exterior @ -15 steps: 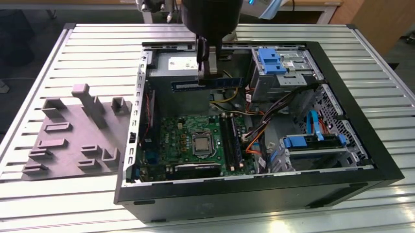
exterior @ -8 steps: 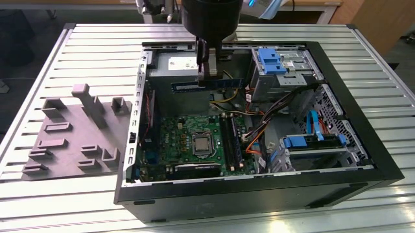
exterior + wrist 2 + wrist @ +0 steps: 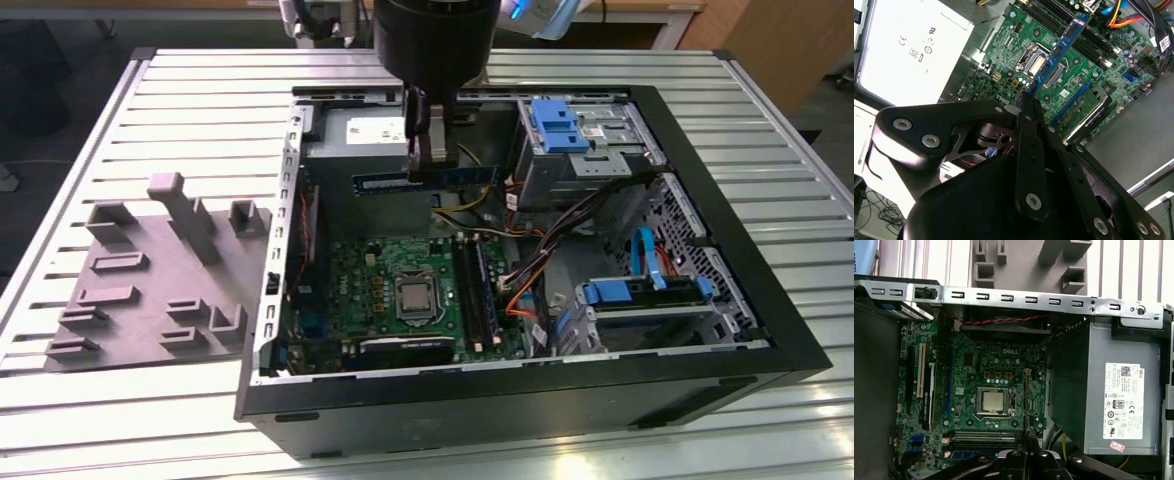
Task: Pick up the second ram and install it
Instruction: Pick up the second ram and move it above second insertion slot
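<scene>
1. The pincer (image 3: 430,165) hangs from the arm above the open computer case (image 3: 534,390). It is closed on the second ram (image 3: 461,177).
2. In the exterior view the second ram is in the air, clear of the board. It is over the far part of the case, just in front of the power supply (image 3: 350,128).
3. The stick stands on its long edge. Its long axis lies level and runs from the exterior view's left to the exterior view's right. The pincer grips it near the middle of its length.
4. In the second wrist view the fingers meet at the pincer (image 3: 1026,100) tip, and the second ram (image 3: 1061,47) stretches away from them over the green motherboard (image 3: 1004,65).
5. In the first wrist view the second ram (image 3: 1027,400) shows edge-on as a thin line rising from the pincer (image 3: 1029,437), beside the processor socket (image 3: 993,401).
6. The long black memory slots (image 3: 477,285) run crosswise to the stick's long axis, so the two are not lined up.
7. The case lies on its side on a slatted metal surface (image 3: 200,80). A grey fixture block (image 3: 134,290) with upright posts sits beside it on the exterior view's left.
</scene>
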You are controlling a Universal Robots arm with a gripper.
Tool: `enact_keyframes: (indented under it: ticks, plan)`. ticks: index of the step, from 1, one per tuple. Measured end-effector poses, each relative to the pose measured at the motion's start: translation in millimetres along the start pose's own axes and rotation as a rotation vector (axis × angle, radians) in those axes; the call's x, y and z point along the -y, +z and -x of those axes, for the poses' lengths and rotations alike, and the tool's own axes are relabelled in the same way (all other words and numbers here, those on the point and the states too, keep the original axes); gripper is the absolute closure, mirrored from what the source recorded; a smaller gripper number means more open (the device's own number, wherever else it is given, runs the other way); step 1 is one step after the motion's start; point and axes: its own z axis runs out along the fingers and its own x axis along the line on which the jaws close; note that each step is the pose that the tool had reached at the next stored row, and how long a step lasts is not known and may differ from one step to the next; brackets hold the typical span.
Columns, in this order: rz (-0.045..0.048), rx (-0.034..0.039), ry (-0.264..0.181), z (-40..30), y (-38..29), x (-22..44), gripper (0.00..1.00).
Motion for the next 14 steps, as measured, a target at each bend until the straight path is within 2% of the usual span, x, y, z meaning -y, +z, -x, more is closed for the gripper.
enact_keyframes:
  ticks: [14]
  plan:
    - [0.0016, -0.0017, 0.001, -1.5, 5.2, 0.4, 0.88]
